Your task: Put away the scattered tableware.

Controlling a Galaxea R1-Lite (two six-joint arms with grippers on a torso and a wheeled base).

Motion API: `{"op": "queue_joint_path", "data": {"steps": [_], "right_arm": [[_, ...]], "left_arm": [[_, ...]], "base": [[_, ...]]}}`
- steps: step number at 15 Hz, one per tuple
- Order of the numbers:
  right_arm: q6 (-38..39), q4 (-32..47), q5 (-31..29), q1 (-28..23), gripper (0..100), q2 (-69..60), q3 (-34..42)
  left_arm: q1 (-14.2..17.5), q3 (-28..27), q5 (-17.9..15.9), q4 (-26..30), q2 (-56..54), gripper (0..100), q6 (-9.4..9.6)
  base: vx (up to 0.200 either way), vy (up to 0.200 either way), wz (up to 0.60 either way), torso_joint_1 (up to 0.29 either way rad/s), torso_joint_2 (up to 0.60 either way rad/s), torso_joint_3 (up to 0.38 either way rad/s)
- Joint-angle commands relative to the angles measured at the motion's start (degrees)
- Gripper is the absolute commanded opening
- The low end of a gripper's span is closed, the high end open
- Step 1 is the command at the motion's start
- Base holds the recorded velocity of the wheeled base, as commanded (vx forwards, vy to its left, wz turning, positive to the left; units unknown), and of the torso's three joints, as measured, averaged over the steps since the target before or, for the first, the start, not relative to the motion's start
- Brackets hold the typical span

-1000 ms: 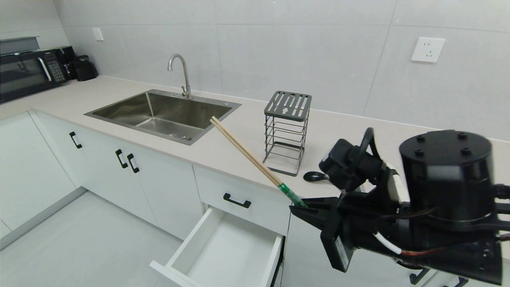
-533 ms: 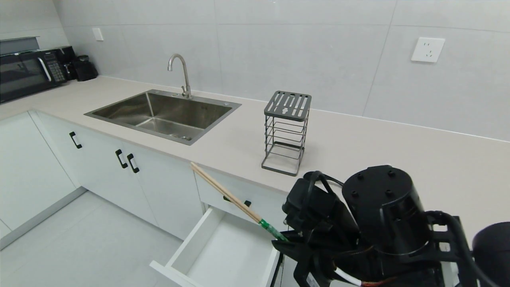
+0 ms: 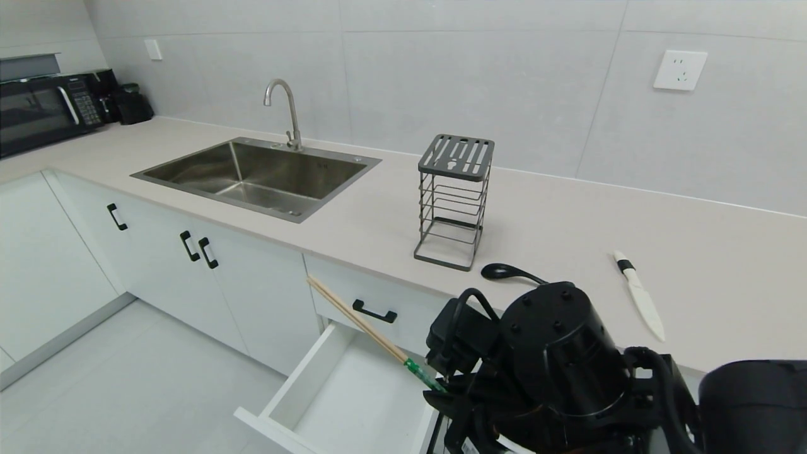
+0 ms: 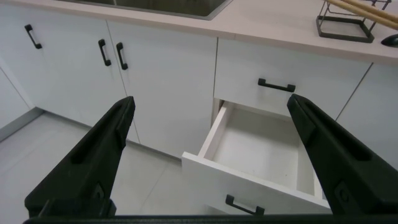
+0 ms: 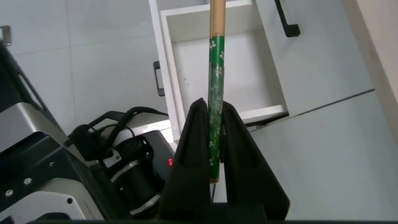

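Note:
A pair of wooden chopsticks (image 3: 359, 320) with green ends slants up to the left over the open white drawer (image 3: 353, 410). My right gripper (image 3: 438, 392) is shut on their green end; in the right wrist view the chopsticks (image 5: 216, 56) run from the gripper (image 5: 214, 109) out over the drawer (image 5: 249, 74). A black spoon (image 3: 504, 272) and a white knife (image 3: 638, 295) lie on the counter. My left gripper (image 4: 210, 102) stands open, holding nothing, in front of the cabinets and facing the drawer (image 4: 261, 149).
A dark wire rack (image 3: 454, 202) stands on the counter beside the spoon. A steel sink (image 3: 252, 173) with a tap is set in the counter at the left. Cabinet doors with black handles (image 3: 189, 246) lie below. A microwave (image 3: 38, 110) sits far left.
My right arm has come down and toward me with the chopsticks, from counter height to just over the open drawer. The spoon and knife have come out from behind the arm.

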Motion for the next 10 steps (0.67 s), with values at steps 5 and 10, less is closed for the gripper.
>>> {"op": "queue_joint_path", "data": {"steps": [5, 10], "right_arm": [[-0.2, 0.0, -1.1, 1.2, 0, 3.0, -1.8], [-3.4, 0.0, -1.1, 1.4, 0, 9.7, -8.0]], "left_arm": [[0.0, 0.0, 0.0, 0.0, 0.1, 100, -0.04], [0.0, 0.0, 0.0, 0.0, 0.1, 100, -0.04]], "base": [[0.0, 0.0, 0.0, -0.107, 0.2, 0.104], [0.0, 0.0, 0.0, -0.017, 0.04, 0.02]]}}
